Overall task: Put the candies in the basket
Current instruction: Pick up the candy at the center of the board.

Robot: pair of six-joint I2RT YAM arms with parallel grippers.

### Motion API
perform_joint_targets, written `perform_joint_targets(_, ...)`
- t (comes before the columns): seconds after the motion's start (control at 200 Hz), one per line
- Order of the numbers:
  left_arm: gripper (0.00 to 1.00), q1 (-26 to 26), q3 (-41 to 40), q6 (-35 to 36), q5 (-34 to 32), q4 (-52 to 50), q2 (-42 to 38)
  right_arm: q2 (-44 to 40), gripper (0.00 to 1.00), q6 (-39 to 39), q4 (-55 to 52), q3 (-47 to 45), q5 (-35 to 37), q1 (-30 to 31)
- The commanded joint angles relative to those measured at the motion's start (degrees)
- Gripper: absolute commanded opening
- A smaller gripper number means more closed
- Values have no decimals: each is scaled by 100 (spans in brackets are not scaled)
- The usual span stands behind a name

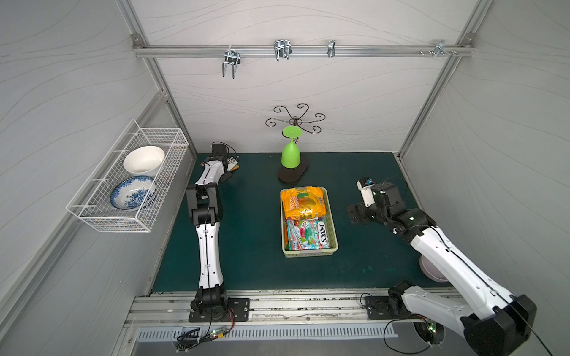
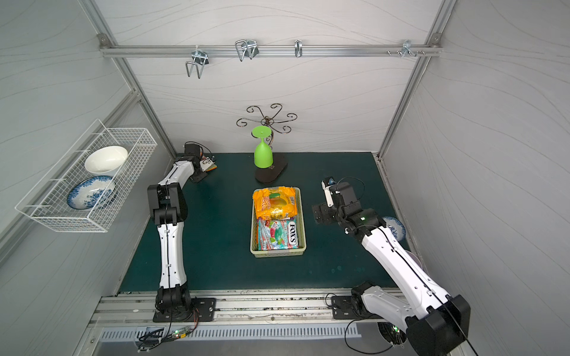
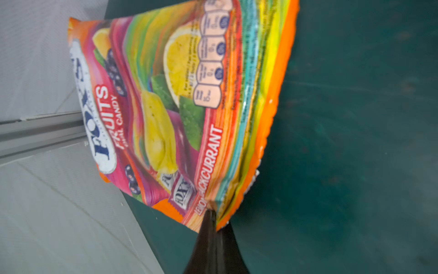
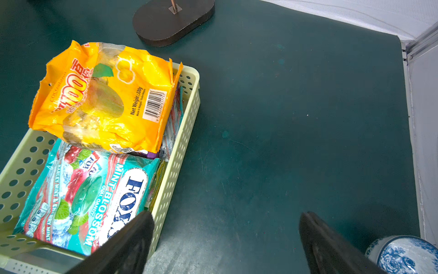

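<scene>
The left gripper is pinched together on the crimped edge of a glossy fruit candy bag, a flat plastic pouch streaked orange, pink, yellow and teal and printed "FOX'S FRUITS". The pouch fans out ahead of the dark fingertips, above the matte dark-green mat.

The right gripper stands wide apart and grips nothing, with its two black fingers over the mat. Just beside one finger, and well apart from the left gripper, sits the basket, a shallow rectangular pale yellow-green plastic tray with rows of round holes in its walls.

Two candy bags lie on top inside it. A crinkled orange-yellow bag fills the end farther from the right gripper, and a teal mint bag fills the nearer end. Edges of more bags show beneath, but their number cannot be told.

Beyond the basket stands a curled wire stand on an oval dark base, with one green plastic goblet hanging upside down. One blue-and-white bowl sits by the right gripper's other finger.
</scene>
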Motion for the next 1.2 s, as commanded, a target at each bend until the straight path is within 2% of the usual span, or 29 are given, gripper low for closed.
perform_joint_targets(0.0,0,9,-126,-227,286,-32,-650,-154,99,-91,53,43,-43,53)
perform_joint_targets(0.465,0,6,-1549,-866,1166,-299,-2779,-480,99,-276,138,38,-133,253)
perform_joint_targets(0.72,0,-15,-2096,-694,2334,-1007,-4032,-650,99,-503,93,286,-342,547)
perform_joint_targets(0.966,0,-310,-2290,-789,2988,-1911,-4919,-160,99,-745,142,851,-585,1321)
perform_joint_targets(1.191,0,-918,-2351,-972,3130,-2536,-5456,794,98,-911,7,1696,-389,2239)
